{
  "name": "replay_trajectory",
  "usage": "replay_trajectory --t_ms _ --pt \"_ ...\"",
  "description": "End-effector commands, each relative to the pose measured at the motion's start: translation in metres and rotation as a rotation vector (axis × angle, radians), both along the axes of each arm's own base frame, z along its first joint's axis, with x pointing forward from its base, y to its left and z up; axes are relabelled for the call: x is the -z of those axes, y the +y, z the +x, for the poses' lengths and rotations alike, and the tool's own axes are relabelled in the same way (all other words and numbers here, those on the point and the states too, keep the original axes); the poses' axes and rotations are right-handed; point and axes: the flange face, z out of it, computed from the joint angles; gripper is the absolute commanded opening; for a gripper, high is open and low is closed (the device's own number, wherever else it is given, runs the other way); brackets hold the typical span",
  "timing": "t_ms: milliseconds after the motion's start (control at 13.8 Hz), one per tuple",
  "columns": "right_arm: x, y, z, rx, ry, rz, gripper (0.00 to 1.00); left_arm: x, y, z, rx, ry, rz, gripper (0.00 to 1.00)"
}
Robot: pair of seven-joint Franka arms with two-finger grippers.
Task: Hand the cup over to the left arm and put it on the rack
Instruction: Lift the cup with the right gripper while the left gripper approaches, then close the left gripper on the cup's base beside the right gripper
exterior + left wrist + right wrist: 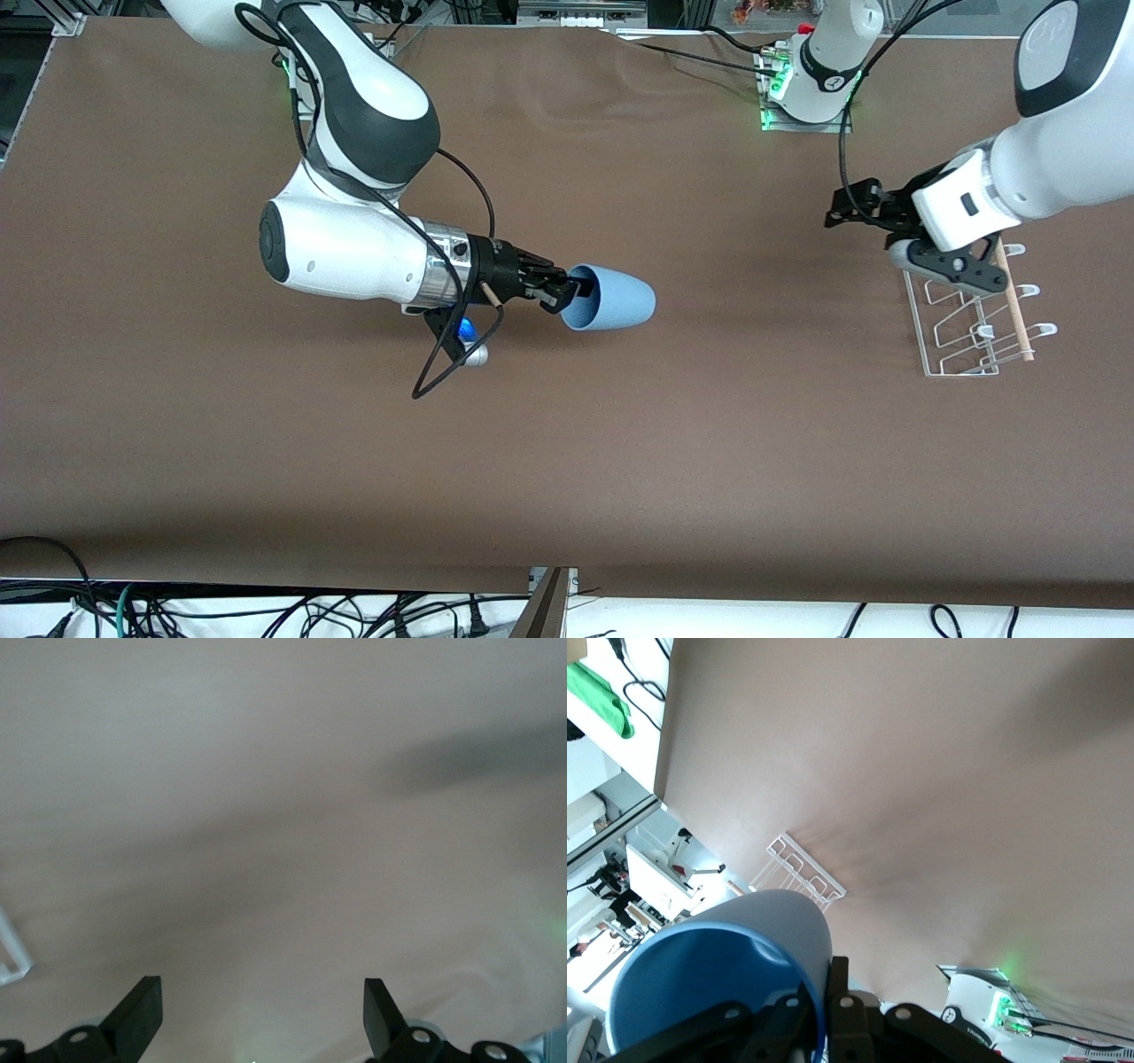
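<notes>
Front view: right gripper [570, 290] clenched on the rim of the small light-blue tapered plastic cup [616, 299], held sideways in the air over the middle of the brown table [567, 461]. Left gripper [837, 211] released, holding nothing, hanging beside the small white wire rack [961, 323] with its light wooden rod [1015, 306], at the left arm's end of the table.

Left wrist view: two black fingertips [140, 1010] spread wide over bare tabletop [283, 815].

Right wrist view: cup [718, 966] pinched at its rim, rack [799, 870] well apart on the table.

Brown table [567, 461], cables [266, 611] along its near edge.
</notes>
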Motion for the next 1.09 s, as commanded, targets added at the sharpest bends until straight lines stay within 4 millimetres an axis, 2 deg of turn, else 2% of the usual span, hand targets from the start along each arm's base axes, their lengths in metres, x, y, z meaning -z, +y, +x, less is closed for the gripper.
replay_trajectory --t_ms 0,218,364,582,800,1018 --pt "-0.004 0.027 -0.017 -0.028 0.022 0.03 0.0 -0.002 -0.023 0.014 0.133 -0.028 -0.142 1.0" --pt "-0.004 0.046 -0.031 -0.043 0.059 0.063 0.0 -0.003 -0.034 0.031 0.277 -0.174 -0.277 1.0" --pt "-0.004 0.057 -0.039 -0.051 0.078 0.071 0.0 0.001 -0.06 0.034 0.429 -0.266 -0.324 1.0" --pt "-0.004 0.059 -0.04 -0.051 0.081 0.073 0.0 -0.003 -0.091 0.032 0.564 -0.37 -0.381 1.0" --pt "-0.004 0.059 -0.04 -0.052 0.078 0.074 0.0 0.005 -0.13 0.019 0.673 -0.386 -0.482 1.0" --pt "-0.005 0.059 -0.04 -0.048 0.075 0.075 0.0 0.01 -0.154 0.014 0.733 -0.407 -0.509 1.0"
